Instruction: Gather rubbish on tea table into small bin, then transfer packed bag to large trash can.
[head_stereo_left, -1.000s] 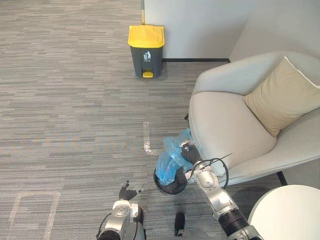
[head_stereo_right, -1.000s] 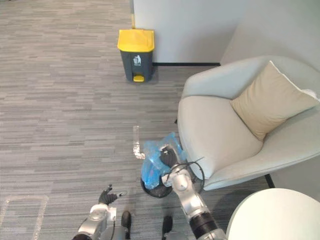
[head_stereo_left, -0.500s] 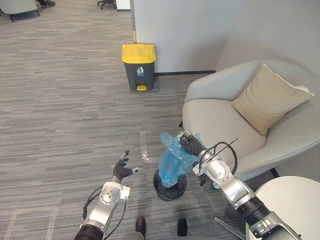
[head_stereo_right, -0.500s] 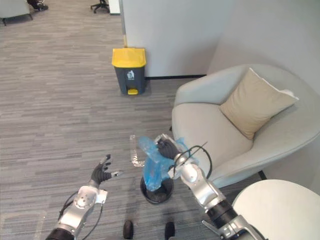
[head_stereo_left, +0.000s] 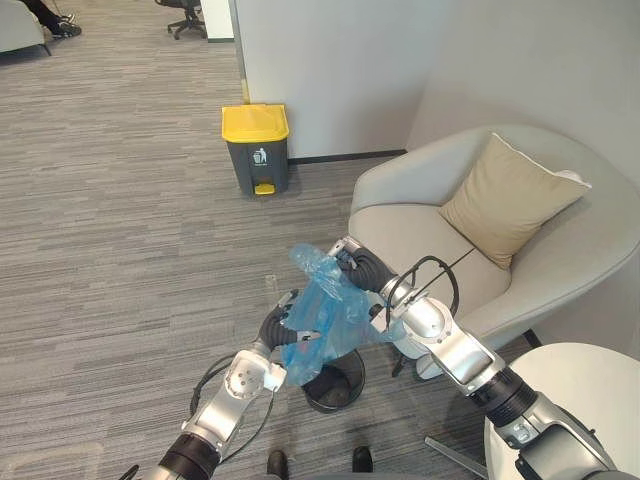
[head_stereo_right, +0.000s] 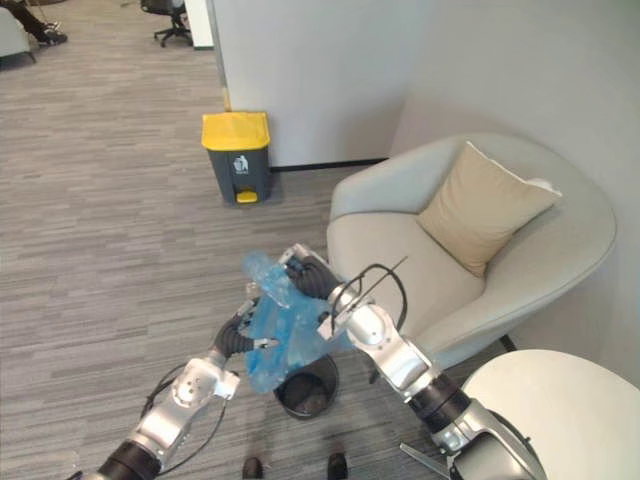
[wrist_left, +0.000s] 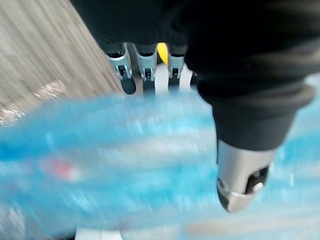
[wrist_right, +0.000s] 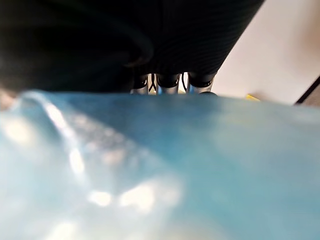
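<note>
Above bin (head_stereo_left: 335, 385), bag (head_stereo_left: 325, 315) is now hanging clear. Right hand (head_stereo_left: 355, 268) fingers are gripping its neck; left hand (head_stereo_left: 275, 335) is arriving, fingers straight against its side (steadying?). Judging carry to can (head_stereo_left: 256, 148) is coming next.

blue bag (wrist_left: 125, 150), small bin (head_stereo_left: 340, 386) partly behind it, white table (head_stereo_left: 590, 390) cut off

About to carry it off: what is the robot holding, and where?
The right robot hand is shut round the gathered neck of the blue bag, which hangs above the small black bin. The left robot hand touches its lower side, fingers straight.
</note>
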